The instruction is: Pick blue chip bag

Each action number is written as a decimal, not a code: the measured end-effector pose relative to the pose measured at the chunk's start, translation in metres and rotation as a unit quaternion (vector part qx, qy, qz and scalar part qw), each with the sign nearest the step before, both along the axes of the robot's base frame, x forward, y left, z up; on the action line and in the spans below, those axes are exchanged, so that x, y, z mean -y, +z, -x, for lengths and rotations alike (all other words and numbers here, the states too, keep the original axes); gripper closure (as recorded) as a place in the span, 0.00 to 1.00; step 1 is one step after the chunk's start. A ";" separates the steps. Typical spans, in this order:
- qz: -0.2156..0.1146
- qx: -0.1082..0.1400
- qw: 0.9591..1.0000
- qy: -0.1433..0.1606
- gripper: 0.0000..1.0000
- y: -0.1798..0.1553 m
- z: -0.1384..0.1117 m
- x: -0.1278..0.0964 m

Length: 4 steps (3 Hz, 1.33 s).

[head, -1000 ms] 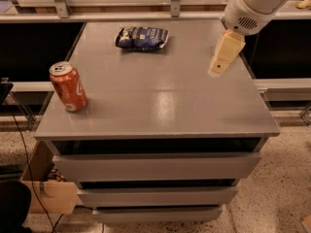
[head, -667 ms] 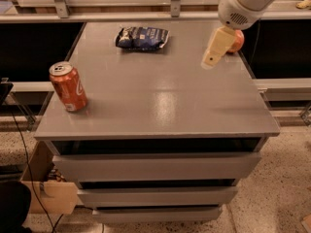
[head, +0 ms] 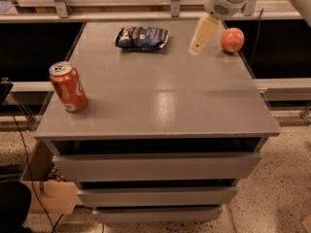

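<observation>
Reaching for the blue chip bag (head: 142, 37), ungrasped near the far edge of the cabinet top (head: 160, 101).
Holds the gripper (head: 197, 45) above the far right, between bag and orange fruit (head: 232, 40); cannot tell whether open or closed. Needs to travel left over the bag, then descend onto the foil. Has shifted left and back since a second ago, uncovering the fruit; leaves the red soda can (head: 69, 86) unmoved.
</observation>
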<state>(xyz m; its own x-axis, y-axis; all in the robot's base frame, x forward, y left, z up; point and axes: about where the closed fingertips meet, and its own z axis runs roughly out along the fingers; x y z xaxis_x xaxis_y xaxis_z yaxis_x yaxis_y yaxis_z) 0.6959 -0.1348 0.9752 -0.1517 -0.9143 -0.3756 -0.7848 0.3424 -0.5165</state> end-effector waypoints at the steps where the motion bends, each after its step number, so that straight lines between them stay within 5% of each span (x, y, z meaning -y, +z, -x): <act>1: 0.002 0.012 1.000 0.003 0.00 0.000 -0.025 -0.007; 2: 0.011 0.025 1.000 0.008 0.00 0.001 -0.046 -0.017; 3: 0.012 0.032 0.999 0.034 0.00 -0.006 -0.084 -0.062; 4: 0.012 0.031 0.999 0.035 0.00 -0.007 -0.084 -0.062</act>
<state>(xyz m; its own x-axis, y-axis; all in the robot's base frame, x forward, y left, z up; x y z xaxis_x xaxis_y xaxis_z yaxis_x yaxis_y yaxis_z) 0.7804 -0.0728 0.9687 -0.0648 -0.9305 -0.3606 -0.7721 0.2756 -0.5725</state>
